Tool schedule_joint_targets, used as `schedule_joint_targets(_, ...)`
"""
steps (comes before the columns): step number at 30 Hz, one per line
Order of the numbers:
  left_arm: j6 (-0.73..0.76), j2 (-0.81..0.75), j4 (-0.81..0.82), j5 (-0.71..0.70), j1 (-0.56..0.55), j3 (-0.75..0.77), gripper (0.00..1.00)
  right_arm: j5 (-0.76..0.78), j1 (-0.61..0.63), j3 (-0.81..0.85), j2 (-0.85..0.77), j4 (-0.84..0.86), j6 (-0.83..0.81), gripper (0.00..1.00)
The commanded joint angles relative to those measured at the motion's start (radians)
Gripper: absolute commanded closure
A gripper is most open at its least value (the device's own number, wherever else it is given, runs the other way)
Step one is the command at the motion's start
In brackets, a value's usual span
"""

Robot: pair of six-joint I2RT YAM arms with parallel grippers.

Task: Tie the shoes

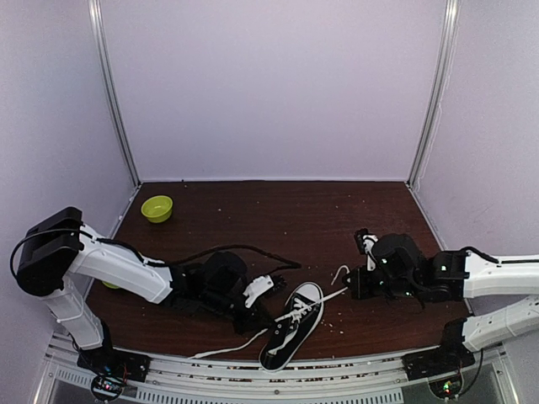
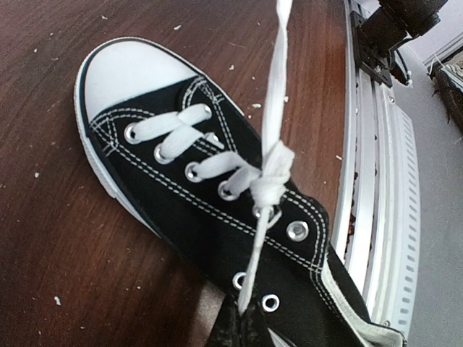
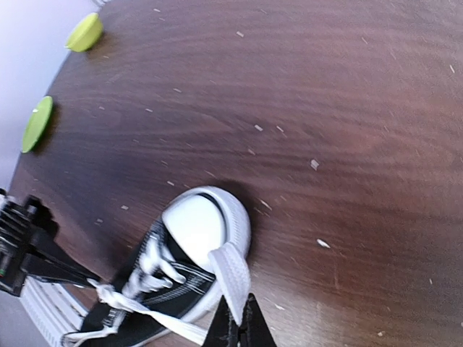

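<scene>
Finding: a robot test cell in a laboratory, not a home or shop.

Evidence:
- Plain pale panels (image 1: 269, 84) enclose the back and both sides, framed by bare aluminium posts (image 1: 114, 93).
- A dark wood-grain counter (image 1: 278, 210) fills the enclosure and is dotted with pale specks.
- The near edge carries a slotted aluminium rail (image 1: 253, 370), with the left arm (image 1: 118, 265) and right arm (image 1: 497, 273) bolted to it, cables exposed.
- Small lit electronics sit at the arm bases.
- The props are sparse and unrelated: a lone sneaker (image 1: 286, 332), a green bowl (image 1: 157, 208), and what appears to be a flat green dish (image 3: 36, 123), seen edge-on and blurred.
</scene>
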Motion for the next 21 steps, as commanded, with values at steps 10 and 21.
schedule_joint_targets(10, -0.04, -0.017, 0.046, -0.012, -0.004, -0.013, 1.0, 0.083, -0.006, -0.144, -0.038, -0.135, 0.196, 1.0)
schedule_joint_targets(21, -0.08, -0.079, 0.038, -0.134, -0.003, -0.066, 1.0, 0.035, -0.006, -0.184, -0.068, -0.121, 0.206, 1.0)
